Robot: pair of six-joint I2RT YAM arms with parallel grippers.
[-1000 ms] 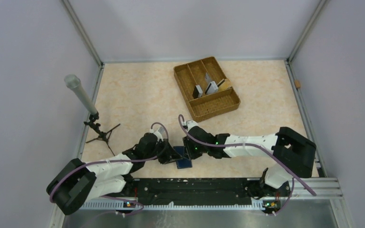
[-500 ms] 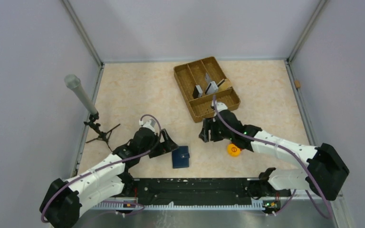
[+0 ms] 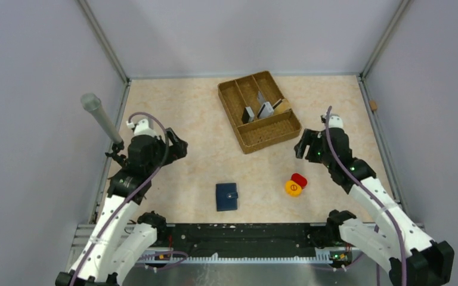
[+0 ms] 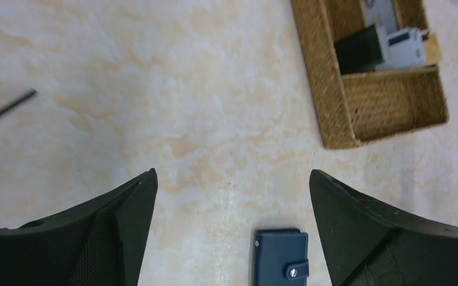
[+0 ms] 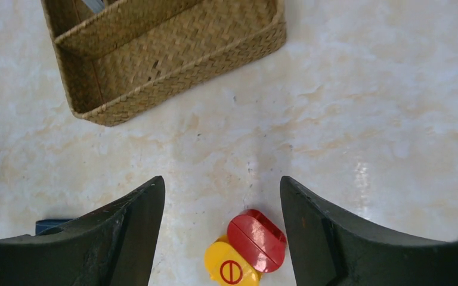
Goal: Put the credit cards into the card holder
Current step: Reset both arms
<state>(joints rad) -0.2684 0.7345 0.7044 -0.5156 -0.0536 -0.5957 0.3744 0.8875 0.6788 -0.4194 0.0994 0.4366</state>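
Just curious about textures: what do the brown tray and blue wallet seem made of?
The tray looks like woven straw or rattan, matte, by its herringbone weave. The card holder seems smooth navy leather or imitation, with a metal-looking snap.

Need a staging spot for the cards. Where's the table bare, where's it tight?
Bare: the far-left stretch between the woven tray and the microphone stand; the middle band between the tray and the card holder; the far-right corner beside the tray. Tight: around the red and yellow pieces, near the right gripper.
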